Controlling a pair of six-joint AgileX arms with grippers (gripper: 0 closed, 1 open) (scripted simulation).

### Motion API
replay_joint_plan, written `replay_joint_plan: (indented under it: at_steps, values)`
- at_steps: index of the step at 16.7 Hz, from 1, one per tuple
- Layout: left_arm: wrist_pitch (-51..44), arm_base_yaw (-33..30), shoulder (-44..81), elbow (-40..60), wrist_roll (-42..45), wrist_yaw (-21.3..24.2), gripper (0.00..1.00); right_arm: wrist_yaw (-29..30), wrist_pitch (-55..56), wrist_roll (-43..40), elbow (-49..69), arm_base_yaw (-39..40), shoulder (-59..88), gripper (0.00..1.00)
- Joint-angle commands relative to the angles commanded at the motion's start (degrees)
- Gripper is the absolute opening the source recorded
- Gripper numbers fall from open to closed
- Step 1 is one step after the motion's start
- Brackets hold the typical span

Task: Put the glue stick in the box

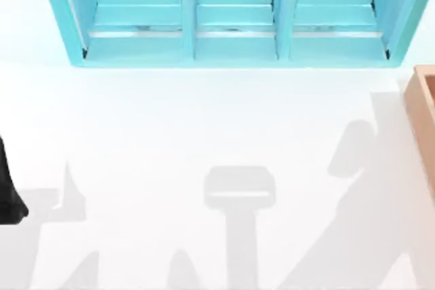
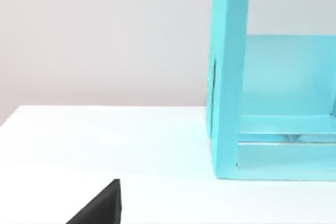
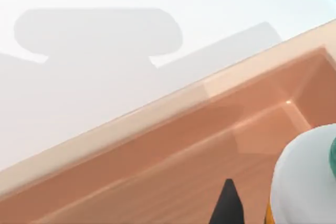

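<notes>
The glue stick (image 3: 302,179) shows its white shoulder, a bit of dark green cap and an edge of orange label in the right wrist view, over the inside of the light brown box (image 3: 157,145). My right gripper (image 3: 228,205) shows a black tip just beside the bottle, with a thin strip of box floor between them. In the top view the box (image 1: 423,117) sits at the table's right edge. My left gripper (image 2: 102,207) hangs low over the table at the far left, and its arm (image 1: 8,195) appears at the left edge.
A big cyan shelf unit (image 1: 231,18) with three compartments stands along the back of the white table (image 1: 204,120). Its left end wall (image 2: 228,77) rises ahead of my left wrist. Arm shadows fall across the table's front half.
</notes>
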Motion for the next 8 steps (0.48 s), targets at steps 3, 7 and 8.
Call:
replay_joint_plan:
  at_steps: [3, 7, 8]
  values:
    - [0.0, 0.0, 0.0, 0.0, 0.0, 0.0, 1.00, -8.0, -6.9, -9.5, -1.3, -6.5, 1.0, 0.00]
    - [0.0, 0.0, 0.0, 0.0, 0.0, 0.0, 1.00, -17.4, -14.5, -24.8, -6.2, -17.2, 1.9, 0.00]
    - [0.0, 0.0, 0.0, 0.0, 0.0, 0.0, 1.00, -19.4, -16.1, -28.5, -7.8, -20.0, 2.1, 0.00]
